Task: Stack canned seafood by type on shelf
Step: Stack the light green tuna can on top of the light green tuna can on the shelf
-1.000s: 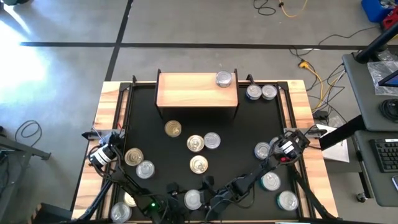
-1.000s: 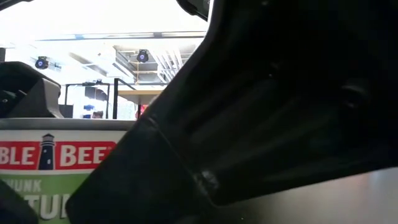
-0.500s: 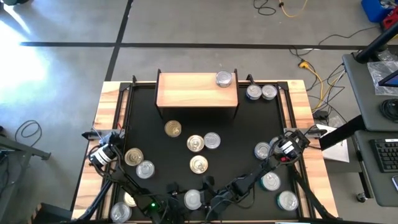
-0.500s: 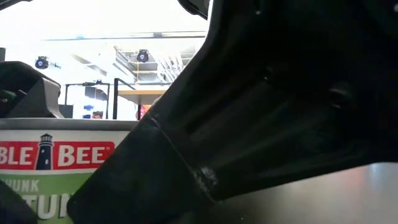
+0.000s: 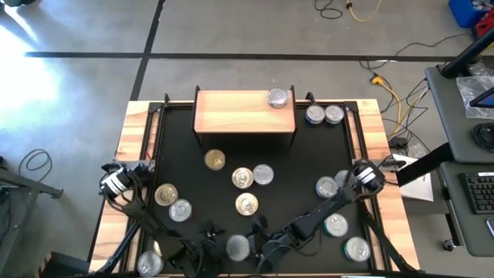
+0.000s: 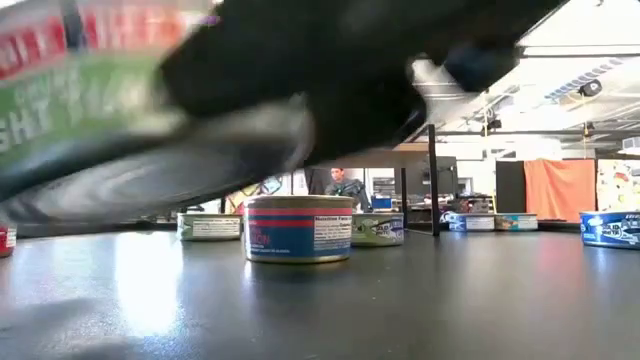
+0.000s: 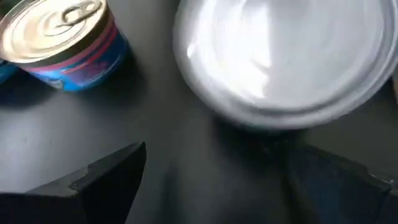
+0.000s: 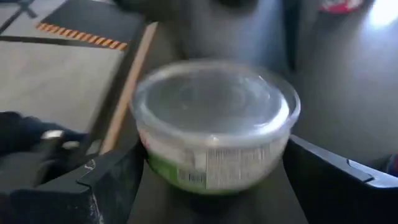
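The shelf (image 5: 244, 112) stands at the table's far side with one silver-lidded can (image 5: 277, 97) on its right end. More canned seafood stands loose on the black table (image 5: 185, 147). At the near middle my right gripper (image 8: 211, 152) is shut on a green-labelled, silver-lidded can (image 8: 214, 124), which shows raised and tilted in the low view (image 6: 90, 75). My left gripper (image 7: 217, 155) is open just left of that can (image 7: 280, 56), with nothing between its fingers. A gold-lidded can (image 7: 59, 40) stands beyond it. My right gripper pinches the green-labelled can by its round side wall (image 8: 152, 165) between the two fingers, one on each side. The fingers slant down from the table's right. The can is lifted clear of the table and tilted, its silver underside (image 6: 150, 175) showing in the low view.
Gold-lidded cans (image 5: 214, 160) (image 5: 242, 177) (image 5: 246, 205) (image 5: 165, 194) and silver-lidded ones (image 5: 263, 174) (image 5: 181, 210) (image 5: 326, 186) dot the table's middle. Two silver cans (image 5: 323, 114) stand right of the shelf, others (image 5: 356, 249) (image 5: 149, 262) near the front corners. A red-and-blue can (image 6: 298, 228) stands mid-table.
My right gripper has risen with the green-labelled can. The can stood on the table close before the low camera; now it is lifted clear and tipped. My left gripper has also risen and tipped, staying open.
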Available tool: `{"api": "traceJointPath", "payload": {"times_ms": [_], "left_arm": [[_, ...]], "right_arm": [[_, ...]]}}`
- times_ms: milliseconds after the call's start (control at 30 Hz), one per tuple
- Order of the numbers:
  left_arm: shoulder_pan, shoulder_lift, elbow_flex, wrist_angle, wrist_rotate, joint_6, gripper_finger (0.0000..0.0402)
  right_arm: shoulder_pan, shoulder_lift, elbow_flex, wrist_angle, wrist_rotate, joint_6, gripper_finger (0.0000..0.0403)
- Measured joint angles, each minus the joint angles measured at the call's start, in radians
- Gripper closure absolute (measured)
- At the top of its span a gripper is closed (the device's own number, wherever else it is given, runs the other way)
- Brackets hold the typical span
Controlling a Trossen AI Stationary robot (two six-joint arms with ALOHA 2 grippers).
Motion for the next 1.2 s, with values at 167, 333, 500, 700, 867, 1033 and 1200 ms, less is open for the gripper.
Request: {"api": "traceJointPath", "payload": {"times_ms": [167, 333, 500, 700, 867, 1033, 1200], "left_arm": [[-0.045, -0.017, 0.0, -0.139, -0.008, -0.154, 0.002], [-0.077, -0.015, -0.002, -0.114, -0.086, -0.248, 0.002], [-0.067, 0.045, -0.002, 0.073, -0.093, -0.186, 0.002], [-0.028, 0.103, -0.003, 0.155, -0.104, -0.139, 0.0019], [-0.028, 0.09, 0.003, 0.155, -0.111, -0.091, 0.0019], [-0.025, 0.087, 0.028, 0.157, -0.133, -0.035, 0.0019], [-0.02, 0.087, 0.04, 0.16, -0.163, 0.003, 0.0019]], "right_arm": [[0.003, -0.064, 0.0, -0.007, -0.021, -0.043, 0.0066], [0.003, -0.118, 0.0, -0.106, -0.029, -0.045, 0.01], [-0.001, -0.112, -0.004, -0.176, -0.021, -0.013, 0.0136], [0.005, -0.093, -0.005, -0.197, -0.022, 0.014, 0.0132], [0.004, -0.099, -0.006, -0.242, -0.02, 0.012, 0.0096], [-0.001, -0.104, 0.037, -0.249, 0.028, -0.029, 0.0045], [-0.016, -0.077, 0.117, -0.247, 0.032, -0.071, 0.0016]]}}
